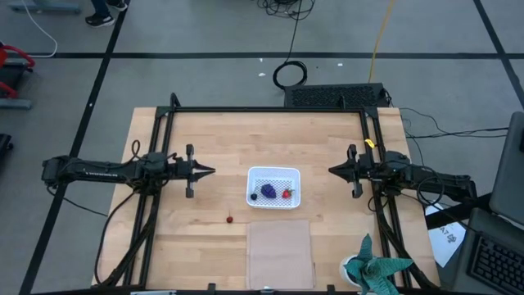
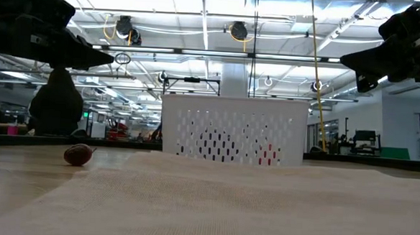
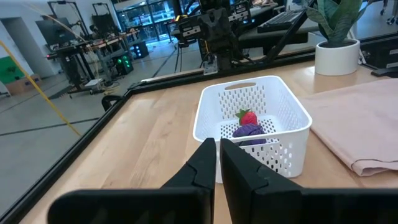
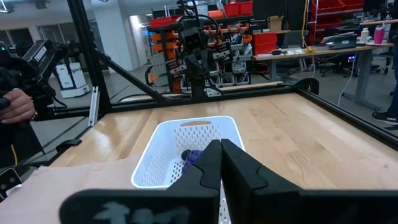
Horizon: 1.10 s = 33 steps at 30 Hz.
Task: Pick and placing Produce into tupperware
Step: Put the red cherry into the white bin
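The white tupperware [image 1: 274,176] stands at the table's middle; its perforated wall shows in the low view [image 2: 233,129]. In it lie a red strawberry [image 1: 286,193], a purple grape bunch [image 1: 268,191] and a dark berry [image 1: 255,196]. A small red cherry [image 1: 230,219] lies on the bare wood, nearer the front and left of the tub, also in the low view [image 2: 78,154]. My left gripper [image 1: 211,171] hovers level to the tub's left, shut and empty. My right gripper [image 1: 332,170] hovers level to its right, shut and empty.
A flat pale tan panel [image 1: 281,254] lies in front of the tub at the near edge. A potted plant [image 1: 377,266] stands at the near right corner. A black frame [image 1: 270,109] rims the table. A person's hand [image 4: 15,102] shows beyond the table.
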Tool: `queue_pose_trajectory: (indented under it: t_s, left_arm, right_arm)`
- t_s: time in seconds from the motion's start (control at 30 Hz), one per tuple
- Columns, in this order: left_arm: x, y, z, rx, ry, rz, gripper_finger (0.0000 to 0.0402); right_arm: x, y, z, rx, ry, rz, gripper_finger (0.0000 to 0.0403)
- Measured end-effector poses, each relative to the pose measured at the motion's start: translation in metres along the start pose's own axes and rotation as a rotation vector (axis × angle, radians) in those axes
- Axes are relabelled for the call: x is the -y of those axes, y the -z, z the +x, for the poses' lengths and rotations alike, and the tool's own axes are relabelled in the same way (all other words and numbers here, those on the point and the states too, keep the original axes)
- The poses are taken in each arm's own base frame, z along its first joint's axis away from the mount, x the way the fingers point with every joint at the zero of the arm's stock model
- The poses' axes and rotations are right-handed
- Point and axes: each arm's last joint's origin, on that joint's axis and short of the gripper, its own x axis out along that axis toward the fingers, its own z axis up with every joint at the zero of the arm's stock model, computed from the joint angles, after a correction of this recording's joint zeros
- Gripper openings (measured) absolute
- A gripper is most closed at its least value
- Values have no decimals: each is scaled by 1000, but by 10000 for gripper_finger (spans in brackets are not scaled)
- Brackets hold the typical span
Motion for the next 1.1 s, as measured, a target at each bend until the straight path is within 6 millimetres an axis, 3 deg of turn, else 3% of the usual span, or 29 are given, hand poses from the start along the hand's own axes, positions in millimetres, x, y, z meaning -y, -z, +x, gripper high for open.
queue_pose_trajectory:
  t_s: [1.1]
  left_arm:
    - [1,-5,0,37,10,20,26]
  right_arm:
    - [0,0,0,-1,0,-8,0]
